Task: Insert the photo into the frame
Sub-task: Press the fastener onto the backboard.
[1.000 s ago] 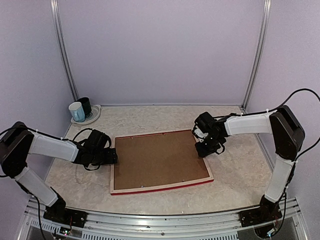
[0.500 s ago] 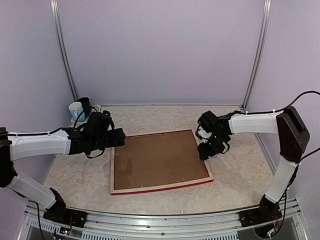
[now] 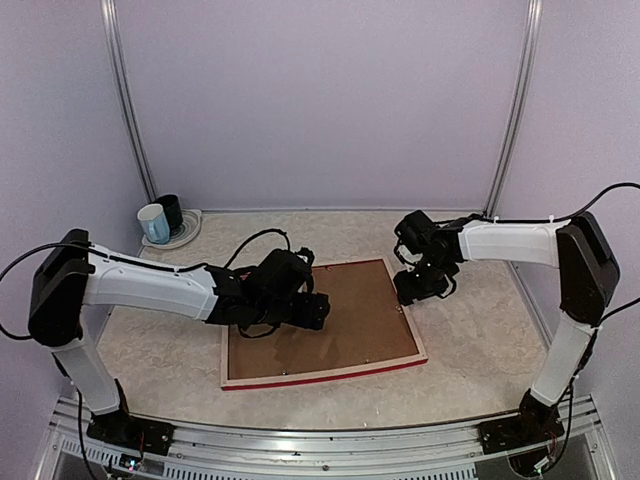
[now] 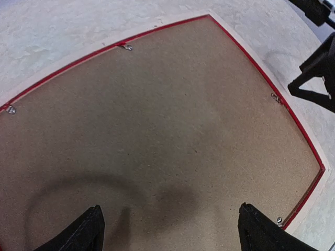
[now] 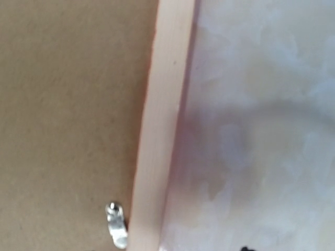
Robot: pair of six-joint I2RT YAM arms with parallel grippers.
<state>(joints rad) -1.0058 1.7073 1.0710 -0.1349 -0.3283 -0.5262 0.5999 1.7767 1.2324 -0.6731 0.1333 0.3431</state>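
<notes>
The frame point(image 3: 322, 377) lies face down on the table, red edge toward me, pale wood rim point(image 5: 157, 130) on its right side. A brown backing board point(image 3: 355, 300) fills it; small metal tabs point(image 5: 116, 230) sit at its border. The photo is hidden. My left gripper point(image 3: 303, 307) hovers over the board's left-middle, open wide with only board point(image 4: 157, 115) between the fingers point(image 4: 86, 232). My right gripper point(image 3: 420, 287) hangs over the frame's right edge near the far corner, open and holding nothing; its wrist view shows only a black tip point(image 5: 243, 249).
A white-and-blue mug point(image 3: 153, 222) and a dark mug point(image 3: 170, 211) stand on a plate point(image 3: 188, 236) at the back left corner. Lilac walls close the table on three sides. The right gripper point(image 4: 314, 78) shows beyond the frame's rim point(image 4: 235, 36).
My left arm swung from the frame's left edge up and rightward over the backing board, its jaws a little wider. The right gripper opened and shifted slightly toward the far corner.
</notes>
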